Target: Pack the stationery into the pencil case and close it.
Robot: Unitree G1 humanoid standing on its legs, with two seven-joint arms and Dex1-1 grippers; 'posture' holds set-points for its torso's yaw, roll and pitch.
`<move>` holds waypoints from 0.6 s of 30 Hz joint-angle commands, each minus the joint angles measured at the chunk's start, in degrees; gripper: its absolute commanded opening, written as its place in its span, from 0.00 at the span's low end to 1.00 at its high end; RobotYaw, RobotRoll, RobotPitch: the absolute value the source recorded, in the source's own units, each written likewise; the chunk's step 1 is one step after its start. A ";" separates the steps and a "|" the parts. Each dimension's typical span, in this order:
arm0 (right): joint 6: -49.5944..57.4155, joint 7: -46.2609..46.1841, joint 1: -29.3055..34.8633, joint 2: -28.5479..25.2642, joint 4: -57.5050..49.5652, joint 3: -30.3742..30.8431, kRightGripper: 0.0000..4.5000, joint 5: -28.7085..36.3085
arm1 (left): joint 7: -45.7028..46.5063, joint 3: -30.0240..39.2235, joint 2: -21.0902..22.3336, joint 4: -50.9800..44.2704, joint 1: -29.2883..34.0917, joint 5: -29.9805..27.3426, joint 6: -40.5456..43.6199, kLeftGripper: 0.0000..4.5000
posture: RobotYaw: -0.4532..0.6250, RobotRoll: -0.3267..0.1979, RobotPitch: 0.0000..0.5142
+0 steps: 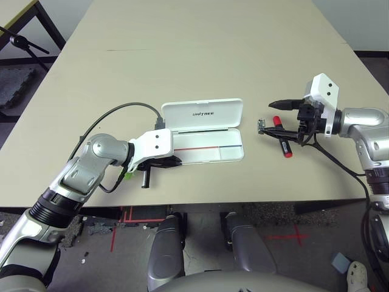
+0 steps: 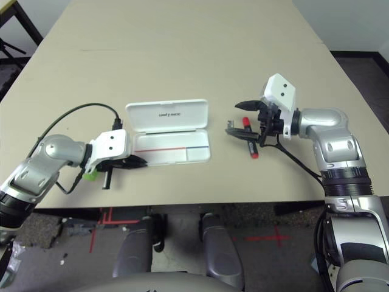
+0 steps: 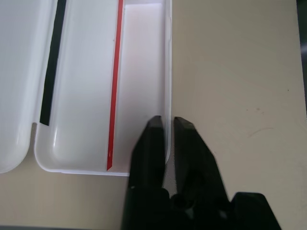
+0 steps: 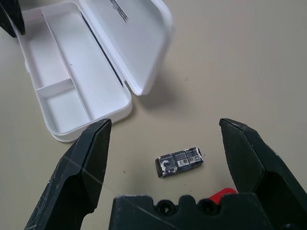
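The white pencil case (image 1: 234,152) lies open mid-table, its lid (image 1: 200,114) flat behind the tray and the tray holding nothing. My left gripper (image 1: 174,162) is shut on the tray's front wall (image 3: 168,96) near its left end. A bit of the lime-green highlighter (image 1: 129,176) peeks out under my left wrist. To the right of the case lie the red marker (image 1: 282,139) and the small black-and-silver piece (image 4: 178,160). My right gripper (image 4: 165,123) hovers open just over that piece, with the marker's red end (image 4: 223,195) by its base.
The tan table (image 1: 200,55) stretches bare behind the case. A black cable (image 1: 121,107) loops from my left wrist over the table. The front edge (image 1: 200,202) runs close below the case. A black stand (image 1: 24,42) is on the floor at far left.
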 commanded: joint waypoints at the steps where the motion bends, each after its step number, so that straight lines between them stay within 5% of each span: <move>1: 0.22 0.22 0.39 0.05 -0.33 0.91 1.00 0.45 | -0.93 2.01 0.67 -2.17 1.00 -1.44 1.21 0.39 | 0.34 0.62 0.37; 8: 0.11 0.50 0.33 -0.14 -0.02 0.78 1.00 0.50 | -2.24 6.86 2.36 -7.28 2.78 -5.65 2.60 0.99 | 0.34 0.62 0.37; 18: 8.45 -8.08 1.28 1.67 -7.33 -4.26 1.00 5.30 | -0.35 15.38 0.83 -11.39 1.25 -15.01 5.53 0.99 | 0.33 0.62 0.37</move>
